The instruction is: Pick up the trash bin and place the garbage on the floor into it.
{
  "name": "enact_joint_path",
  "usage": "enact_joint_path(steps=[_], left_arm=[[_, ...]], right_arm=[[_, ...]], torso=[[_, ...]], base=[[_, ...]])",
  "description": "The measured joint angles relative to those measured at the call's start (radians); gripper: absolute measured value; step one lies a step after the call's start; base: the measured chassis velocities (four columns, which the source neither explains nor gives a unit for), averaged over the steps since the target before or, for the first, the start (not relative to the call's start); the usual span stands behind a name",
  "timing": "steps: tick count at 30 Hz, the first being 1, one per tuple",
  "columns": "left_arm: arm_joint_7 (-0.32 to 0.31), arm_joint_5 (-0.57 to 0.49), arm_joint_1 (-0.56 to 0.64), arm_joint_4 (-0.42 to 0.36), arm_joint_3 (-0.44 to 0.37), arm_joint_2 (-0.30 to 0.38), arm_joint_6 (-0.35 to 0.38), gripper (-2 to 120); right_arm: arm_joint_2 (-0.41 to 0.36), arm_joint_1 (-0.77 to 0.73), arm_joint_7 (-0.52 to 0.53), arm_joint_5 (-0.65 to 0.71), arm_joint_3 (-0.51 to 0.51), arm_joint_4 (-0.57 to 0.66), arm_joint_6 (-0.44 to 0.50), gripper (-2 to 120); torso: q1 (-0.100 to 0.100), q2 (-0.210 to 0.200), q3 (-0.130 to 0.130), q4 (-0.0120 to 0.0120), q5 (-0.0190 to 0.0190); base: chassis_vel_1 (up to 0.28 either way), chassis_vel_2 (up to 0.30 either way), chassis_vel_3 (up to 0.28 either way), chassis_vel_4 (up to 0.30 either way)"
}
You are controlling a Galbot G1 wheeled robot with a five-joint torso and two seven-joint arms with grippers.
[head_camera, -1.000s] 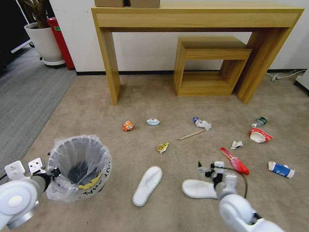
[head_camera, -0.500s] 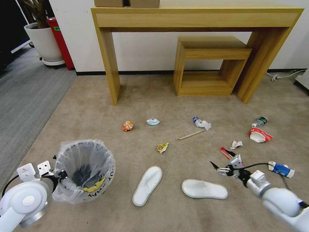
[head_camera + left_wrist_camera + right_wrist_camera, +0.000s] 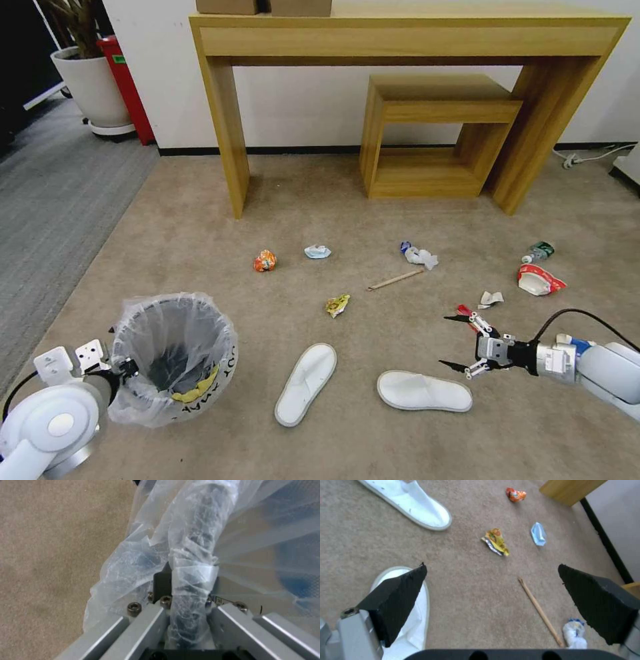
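My left gripper (image 3: 124, 366) is shut on the near rim of the trash bin (image 3: 175, 353), a white bin lined with a crinkly bag. In the left wrist view the bag-wrapped rim (image 3: 195, 555) runs between the fingers (image 3: 162, 582). My right gripper (image 3: 451, 341) hangs open just beyond the toe of one white slipper (image 3: 424, 392), pointing left, with nothing between its fingers (image 3: 398, 597). A red wrapper (image 3: 464, 311) pokes out behind it. The other slipper (image 3: 305, 383), a yellow wrapper (image 3: 337, 305), a wooden stick (image 3: 395, 280) and a paper bowl (image 3: 539, 280) lie on the floor (image 3: 200, 253).
Farther out lie an orange wrapper (image 3: 265, 261), light crumpled papers (image 3: 317, 251), a white wad (image 3: 420, 256), a paper scrap (image 3: 491, 299) and a bottle (image 3: 539, 252). A wooden desk (image 3: 227, 133) and a low shelf (image 3: 433, 133) stand at the wall. Grey ribbed carpet (image 3: 47, 200) lies to the left.
My right arm swung out to the right and its gripper now lies level and open, pointing left near the slipper's toe. The bin in my left gripper shifted slightly nearer.
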Motion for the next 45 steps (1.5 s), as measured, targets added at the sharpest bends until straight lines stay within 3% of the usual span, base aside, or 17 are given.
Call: enact_joint_path(steps=[9, 19, 30, 45], left_arm=[[-0.003, 0.006, 0.014, -0.012, -0.005, 0.001, -0.001, 0], [-0.008, -0.009, 0.014, -0.024, -0.015, 0.020, -0.005, 0], [-0.013, -0.009, 0.023, -0.028, -0.017, 0.020, -0.006, 0], [-0.014, 0.019, 0.020, 0.000, -0.003, -0.002, -0.008, 0]], right_arm=[[0.038, -0.028, 0.035, -0.033, 0.030, -0.056, 0.006, 100], [0.105, 0.009, 0.025, -0.049, -0.022, -0.102, -0.007, 100], [0.176, 0.122, -0.015, -0.123, -0.144, -0.164, 0.045, 100], [0.250, 0.243, -0.019, -0.036, -0.280, -0.327, 0.046, 100]], torso=[[0.000, 0.000, 0.000, 0.0000, -0.0001], [0.000, 0.000, 0.000, 0.0000, -0.0004], [0.000, 0.000, 0.000, 0.0002, -0.0005], [0.000, 0.000, 0.000, 0.0002, -0.0003]], base=[[0.000, 0.000, 0.000, 0.000], [0.000, 0.000, 0.000, 0.000], [0.000, 0.000, 0.000, 0.000], [0.000, 0.000, 0.000, 0.000]])
